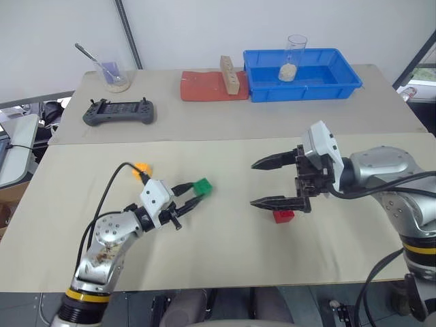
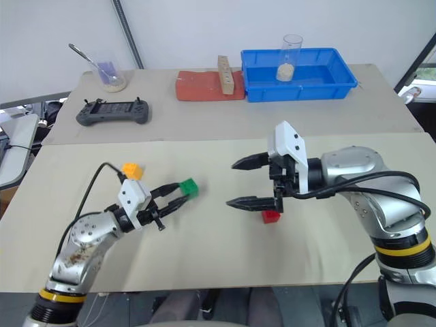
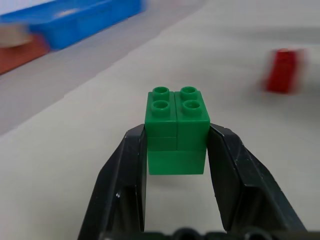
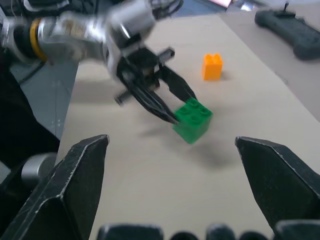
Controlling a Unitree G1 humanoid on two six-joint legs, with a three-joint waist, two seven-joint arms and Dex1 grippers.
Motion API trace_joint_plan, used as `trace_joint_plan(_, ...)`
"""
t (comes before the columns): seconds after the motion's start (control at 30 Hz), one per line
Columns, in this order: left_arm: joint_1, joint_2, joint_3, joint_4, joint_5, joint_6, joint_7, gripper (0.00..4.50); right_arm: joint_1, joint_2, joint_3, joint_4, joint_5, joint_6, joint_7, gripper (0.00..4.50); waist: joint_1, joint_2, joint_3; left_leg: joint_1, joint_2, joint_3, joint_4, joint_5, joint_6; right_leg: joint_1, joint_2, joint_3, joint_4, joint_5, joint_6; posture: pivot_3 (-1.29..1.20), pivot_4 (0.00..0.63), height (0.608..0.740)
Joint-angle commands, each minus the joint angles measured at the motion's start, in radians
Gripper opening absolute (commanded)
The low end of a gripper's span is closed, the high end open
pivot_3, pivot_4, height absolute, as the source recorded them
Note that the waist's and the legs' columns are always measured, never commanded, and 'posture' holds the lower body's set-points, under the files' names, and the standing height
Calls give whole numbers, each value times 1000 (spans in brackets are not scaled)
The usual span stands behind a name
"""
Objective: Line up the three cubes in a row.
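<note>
Jaws of the left gripper (image 1: 192,198) are clamping the green cube (image 1: 202,186) by its two side faces, studs up, and it is hanging well above the tabletop (image 1: 225,266); those of the right gripper (image 1: 262,182) are standing wide apart, grasping nothing, and hovering over the red cube (image 1: 283,216). From the green cube, the orange-yellow cube (image 1: 142,168) is sitting close by at about ten o'clock, and the red one is lying well apart at about four o'clock, both resting on the tabletop.

The step in hand looks like carrying the green cube to its place in the row. Doing it well probably means keeping the cube level, lowering it until its base is flat on the surface before letting go, and aiming for a spot on the line between orange-yellow and red, with its faces squared to theirs.

The left wrist view is showing the pinch itself: both fingers (image 3: 129,165) are pressing on the lower half of the cube, whose stud face is level. The right wrist view is revealing its shadow on the tabletop beneath, suggesting it is lifted. The head views are giving the layout instead, with the blue bin (image 1: 301,73), the wooden block (image 1: 229,75) and the controller (image 1: 118,112) far off at twelve o'clock, clear of the work.
</note>
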Motion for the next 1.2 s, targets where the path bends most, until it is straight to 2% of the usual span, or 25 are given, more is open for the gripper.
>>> trace_joint_plan(0.03, -64, 10, -87, 14, -26, -12, -156, 1242, 38, -49, -48, -23, -17, -48, 43, 4500, -4, 0, 0, 0, 0, 0, 0, 0, 0, 0, 0, 0, 0, 0, 0, 0, 150, 740)
trace_joint_plan(0.13, -123, -24, -144, 60, -5, -24, -202, 1242, 98, -90, -69, -30, -36, -76, 67, 4500, -6, 0, 0, 0, 0, 1, 0, 0, 1, 0, 0, 0, 0, 0, 0, 0, 150, 740)
trace_joint_plan(0.3, -219, -127, -204, 208, 66, -63, -178, 1242, 204, -131, -124, -53, -52, -101, 65, 4500, -3, -1, 0, 0, 0, 1, 0, 0, 1, 0, -1, 0, 0, 0, 0, 0, 150, 740)
trace_joint_plan(0.5, -275, -202, -233, 303, 110, -111, -174, 1242, 237, -131, -162, -95, -31, -76, 34, 4500, -7, -1, 1, 0, 1, 2, 1, 0, 3, 0, 0, 1, 0, 0, 0, 0, 150, 740)
trace_joint_plan(0.83, -232, -239, -248, 355, 152, -163, -149, 1242, 226, -128, -153, -95, -39, -66, 3, 4500, -4, -2, 1, 0, 1, 2, 2, 0, 4, 1, 0, 0, 0, 0, 0, 0, 150, 740)
trace_joint_plan(1.2, -250, -269, -253, 458, 181, -233, -151, 1242, 222, -126, -137, -91, -45, -73, 0, 4500, -3, -2, 1, 0, 1, 2, 3, 0, 4, 2, 0, 0, 0, 0, 0, 0, 150, 740)
